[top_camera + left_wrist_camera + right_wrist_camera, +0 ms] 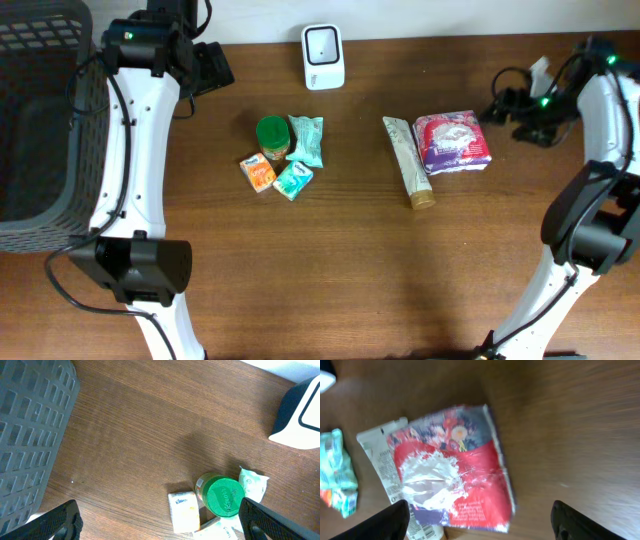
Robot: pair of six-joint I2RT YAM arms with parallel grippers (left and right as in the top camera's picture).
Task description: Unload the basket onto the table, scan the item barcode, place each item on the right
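Nothing reads for certain; the green lid (224, 496) carries a white script logo (too blurred to make out); the small white box (183, 510) shows a short blue word, illegible; the tube (382, 460) and the red-and-purple packet (452, 477) bear fine print, too small.

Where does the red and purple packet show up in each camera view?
Overhead: the red and purple packet lies right of centre.
Left wrist: not in it.
Right wrist: centre-left, filling much of the picture.
Shared landmark: the white tube lying right beside it, also seen by the right wrist.
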